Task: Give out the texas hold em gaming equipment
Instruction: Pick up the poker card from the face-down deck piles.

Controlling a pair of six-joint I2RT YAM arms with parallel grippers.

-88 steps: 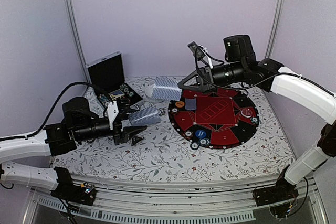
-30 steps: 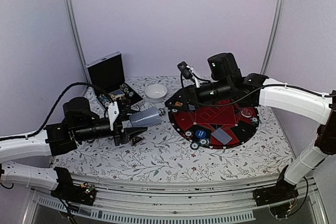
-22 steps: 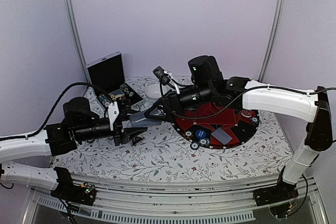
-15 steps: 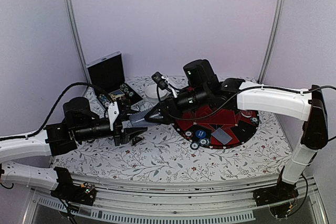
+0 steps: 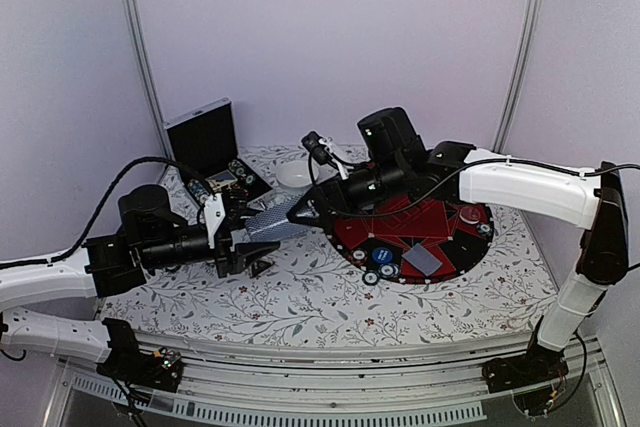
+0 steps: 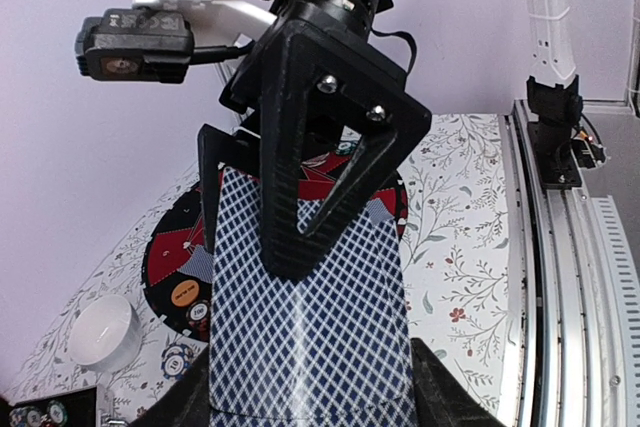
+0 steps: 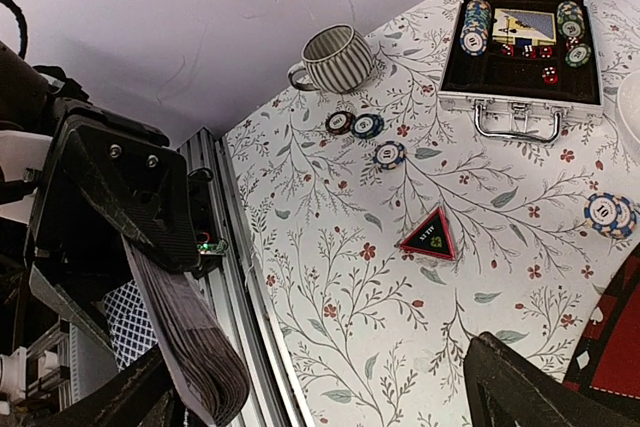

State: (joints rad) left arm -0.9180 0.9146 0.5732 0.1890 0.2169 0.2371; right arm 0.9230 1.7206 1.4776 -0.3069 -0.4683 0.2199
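Note:
My left gripper [image 5: 248,235] is shut on a deck of playing cards [image 5: 276,223] with a blue-white lattice back [image 6: 310,337], held level above the table left of the round black-and-red mat [image 5: 455,247]. My right gripper [image 5: 298,212] stands open at the deck's far end. In the left wrist view one of its black fingers [image 6: 310,167] lies over the top card and the other is by the deck's left edge. The right wrist view shows the deck's edge [image 7: 185,347] by the left finger of my right gripper [image 7: 320,382]. Two cards, poker chips [image 5: 371,276] and a blue disc [image 5: 383,255] lie on the mat.
The open black case [image 5: 205,137] with chips [image 7: 474,25] stands at the back left, a white bowl [image 5: 293,175] next to it. A striped mug [image 7: 335,57], loose chips [image 7: 367,126] and a black-and-red triangle marker [image 7: 430,237] lie on the flowered cloth.
My right arm has swung left from the mat to the deck in my left gripper, its jaws open. A card it held earlier now lies on the mat's near side. The left arm has stayed put.

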